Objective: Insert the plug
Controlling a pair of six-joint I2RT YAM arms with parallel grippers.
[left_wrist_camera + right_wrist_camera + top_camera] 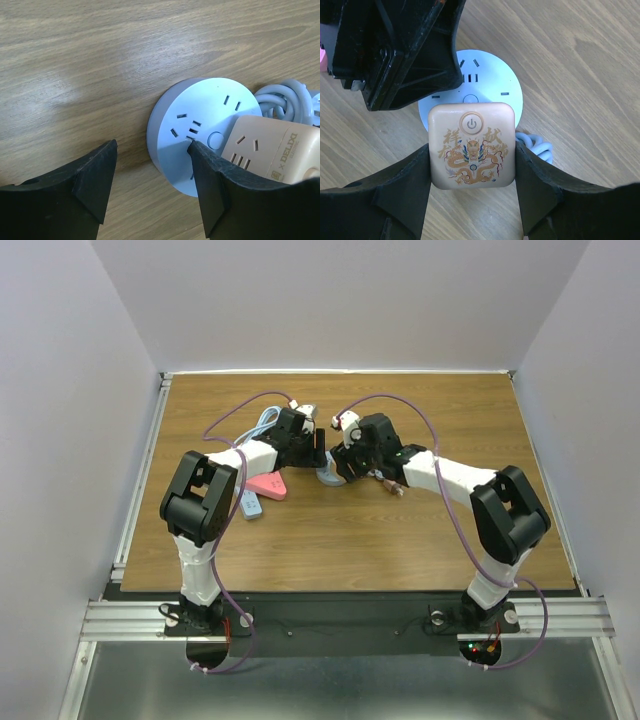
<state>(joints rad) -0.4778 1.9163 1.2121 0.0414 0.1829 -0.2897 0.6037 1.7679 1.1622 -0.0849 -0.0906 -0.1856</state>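
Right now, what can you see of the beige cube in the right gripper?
The beige cube is a square block with rounded corners, seemingly smooth plastic. Its top bears a round power button and a golden dragon with Chinese characters; one side, seen from the left wrist, has socket slots. The right gripper clamps it on two opposite sides, over the pale blue round socket. Whether it is plugged in is hidden.

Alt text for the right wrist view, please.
The right gripper clamps a beige dragon-printed cube adapter over a round pale socket hub on the wooden table. The black left gripper overlaps the hub's upper left.
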